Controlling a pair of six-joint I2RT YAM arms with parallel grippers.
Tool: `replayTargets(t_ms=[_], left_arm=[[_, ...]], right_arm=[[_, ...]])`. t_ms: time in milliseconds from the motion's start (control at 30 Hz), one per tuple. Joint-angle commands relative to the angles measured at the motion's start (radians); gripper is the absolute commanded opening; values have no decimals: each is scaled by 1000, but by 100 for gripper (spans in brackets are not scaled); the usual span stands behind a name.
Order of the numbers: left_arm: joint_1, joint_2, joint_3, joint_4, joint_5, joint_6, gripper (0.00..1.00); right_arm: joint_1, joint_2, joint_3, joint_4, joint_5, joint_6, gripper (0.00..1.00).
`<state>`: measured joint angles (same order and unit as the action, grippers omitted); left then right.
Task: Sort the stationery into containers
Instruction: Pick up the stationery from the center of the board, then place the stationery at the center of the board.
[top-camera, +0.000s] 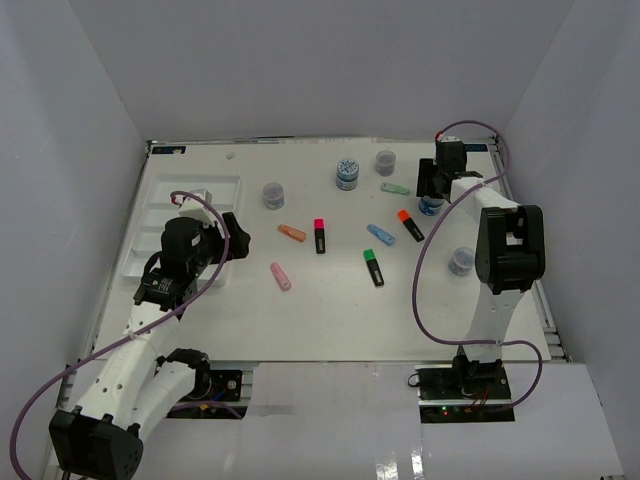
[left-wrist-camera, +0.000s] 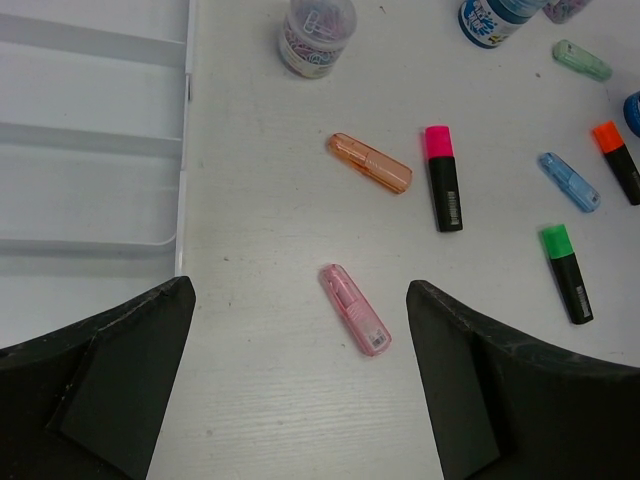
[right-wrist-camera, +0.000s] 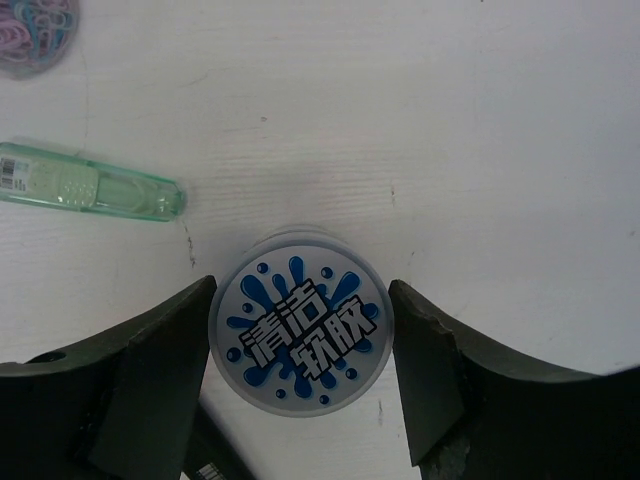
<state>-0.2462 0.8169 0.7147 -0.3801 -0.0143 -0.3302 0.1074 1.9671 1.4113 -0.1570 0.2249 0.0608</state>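
The blue jar (right-wrist-camera: 300, 333) stands upright at the table's (top-camera: 330, 320) 2 o'clock. The right pincer (right-wrist-camera: 300, 287) sits half open around it, fingers seemingly squeezing its sides. The white tray (top-camera: 215, 190) waits far off at 9 o'clock.

Pink marker (left-wrist-camera: 355, 309) is translucent glossy plastic; tray (left-wrist-camera: 90, 130) smooth white plastic; table (left-wrist-camera: 270, 400) matt, finely scuffed; blue jar (right-wrist-camera: 299, 333) lid glossy, printed

In the top view the blue jar (top-camera: 432, 207) is largely hidden under the right gripper (top-camera: 433, 192); whether it is gripped cannot be told. The green marker (right-wrist-camera: 95, 190) is cut off by the right wrist view's left edge
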Motion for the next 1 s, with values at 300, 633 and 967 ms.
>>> replayTargets(t_ms=[300,633,967], left_arm=[[-5,2,-11,26,62,-1,98],[-4,5,-14,27,63,-1,98],[-4,8,-20,38,97,0,98]], right_arm=[[20,-175,-92,79,-42,-56,39],[433,-396,-222,33,-2,-147,35],[839,-367,-317,60,48,-75,35]])
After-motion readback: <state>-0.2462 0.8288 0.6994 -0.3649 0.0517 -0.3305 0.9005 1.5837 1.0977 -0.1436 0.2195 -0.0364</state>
